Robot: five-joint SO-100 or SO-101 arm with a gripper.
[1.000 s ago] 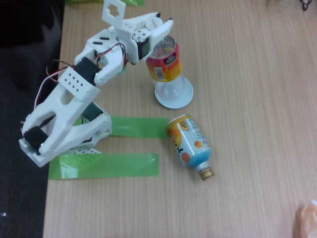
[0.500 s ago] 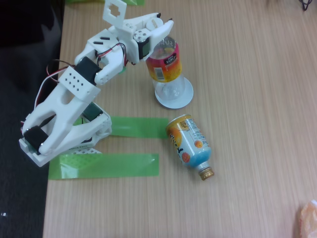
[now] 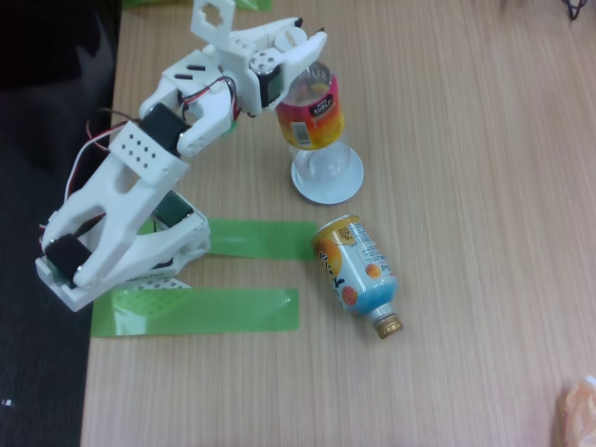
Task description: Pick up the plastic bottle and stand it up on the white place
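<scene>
The plastic bottle [image 3: 315,116] is held over the white place [image 3: 327,181], its clear lower body above the disc and its red-pink and yellow label wrapped around the upper part. The white place lies flat on the wooden counter [image 3: 466,186], showing as a pale rim around the bottle's base. At the bottle's top the tool [image 3: 305,67] sits around the neck and cap, its white fingers holding the bottle from either side. The white arm [image 3: 140,186] reaches in from the left edge of the counter, with its base resting beside two green tape strips [image 3: 251,238]. Just below the white place, near the end of the upper strip, a shorter orange-and-light-blue bottle-can [image 3: 356,270] lies on its side, gold cap pointing toward the lower right. A bit of orange material [image 3: 579,410] shows at the bottom right corner.
</scene>
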